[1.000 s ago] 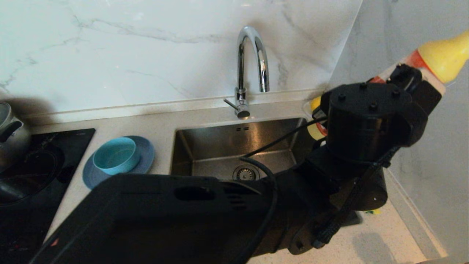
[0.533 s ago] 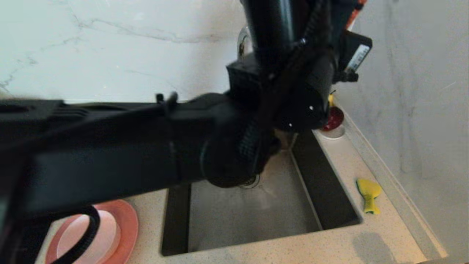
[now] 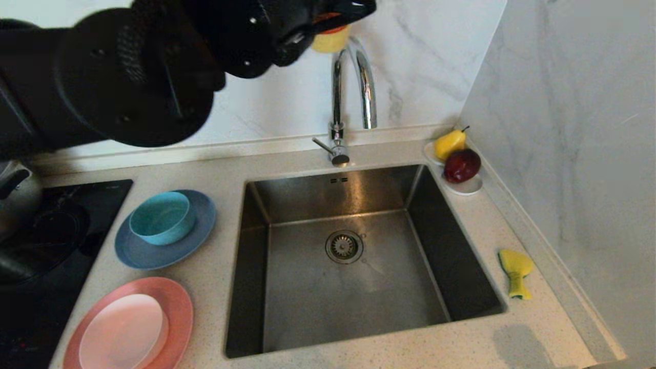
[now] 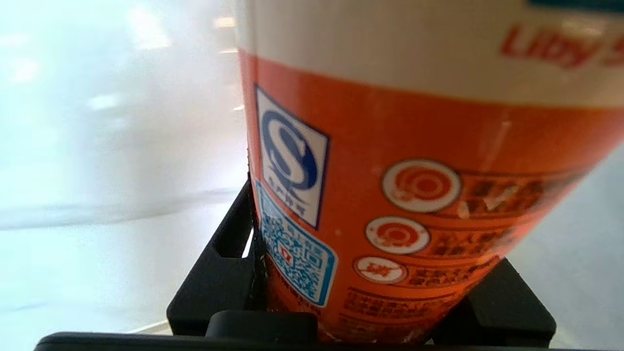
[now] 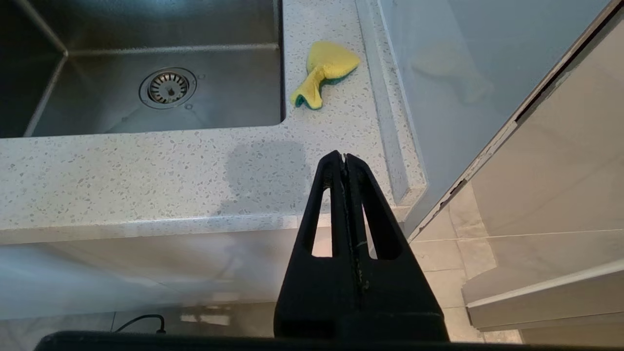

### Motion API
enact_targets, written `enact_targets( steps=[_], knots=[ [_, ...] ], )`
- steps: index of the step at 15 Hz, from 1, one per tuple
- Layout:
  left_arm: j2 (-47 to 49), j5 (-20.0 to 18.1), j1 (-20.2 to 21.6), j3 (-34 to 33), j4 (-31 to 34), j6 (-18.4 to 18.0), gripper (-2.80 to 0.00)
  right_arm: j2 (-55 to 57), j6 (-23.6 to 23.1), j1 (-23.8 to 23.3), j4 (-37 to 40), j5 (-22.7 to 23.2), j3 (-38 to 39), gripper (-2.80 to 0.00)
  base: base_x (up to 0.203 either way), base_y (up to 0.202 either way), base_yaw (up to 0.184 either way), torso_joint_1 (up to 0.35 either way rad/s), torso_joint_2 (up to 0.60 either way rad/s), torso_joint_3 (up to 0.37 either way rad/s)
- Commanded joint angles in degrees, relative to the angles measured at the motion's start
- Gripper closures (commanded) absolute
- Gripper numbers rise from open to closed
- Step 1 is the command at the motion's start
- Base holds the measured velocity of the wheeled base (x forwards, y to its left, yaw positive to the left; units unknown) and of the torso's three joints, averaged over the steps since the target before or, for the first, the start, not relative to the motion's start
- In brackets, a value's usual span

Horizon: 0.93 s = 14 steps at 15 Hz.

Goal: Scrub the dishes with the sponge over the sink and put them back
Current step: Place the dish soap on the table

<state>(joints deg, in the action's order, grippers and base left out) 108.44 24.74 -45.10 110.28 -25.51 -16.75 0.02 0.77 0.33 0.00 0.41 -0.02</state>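
My left gripper (image 3: pixel 333 15) hangs high at the back, above the faucet, shut on an orange detergent bottle (image 4: pixel 414 170); only the bottle's yellow cap (image 3: pixel 330 40) shows under the hand in the head view. The yellow sponge (image 3: pixel 515 271) lies pinched on the counter right of the sink (image 3: pixel 287 328). Left of the sink, a teal bowl (image 3: pixel 161 218) sits on a blue-grey plate (image 3: pixel 154 256). In front of those, a pale pink dish (image 3: pixel 123 333) sits on a salmon plate (image 3: pixel 179 307). My right gripper (image 5: pixel 344 158) is shut and empty, parked above counter height just off the front right corner.
A chrome faucet (image 3: pixel 353 87) rises behind the sink. A white saucer (image 3: pixel 469 188) with a pear and an apple stands at the back right corner. A kettle (image 3: pixel 15 189) sits on the black cooktop (image 3: pixel 102 200) at far left. A wall closes the right side.
My left arm has swung from the front right of the sink up and across to the upper left, carrying the bottle. The sink, sponge and dishes are now uncovered.
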Motion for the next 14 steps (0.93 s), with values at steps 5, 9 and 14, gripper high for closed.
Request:
enact_targets(
  steps=[5, 9, 14],
  knots=[
    [-6.48, -1.17, 20.73, -0.69, 12.74, 8.85, 0.00, -0.02, 0.02, 0.02, 0.00, 0.02, -0.03, 0.00, 0.000, 0.000, 0.000, 0.000, 0.00, 0.000],
    [-4.66, 1.47, 30.65, -2.66, 15.79, 18.85, 0.00, -0.02, 0.02, 0.02, 0.00, 0.02, -0.06, 0.00, 0.000, 0.000, 0.000, 0.000, 0.00, 0.000],
    [0.00, 5.66, 36.24, -4.69, 15.27, 19.61, 0.00, -0.02, 0.02, 0.02, 0.00, 0.02, 0.02, 0.00, 0.000, 0.000, 0.000, 0.000, 0.00, 0.000]
  ],
)
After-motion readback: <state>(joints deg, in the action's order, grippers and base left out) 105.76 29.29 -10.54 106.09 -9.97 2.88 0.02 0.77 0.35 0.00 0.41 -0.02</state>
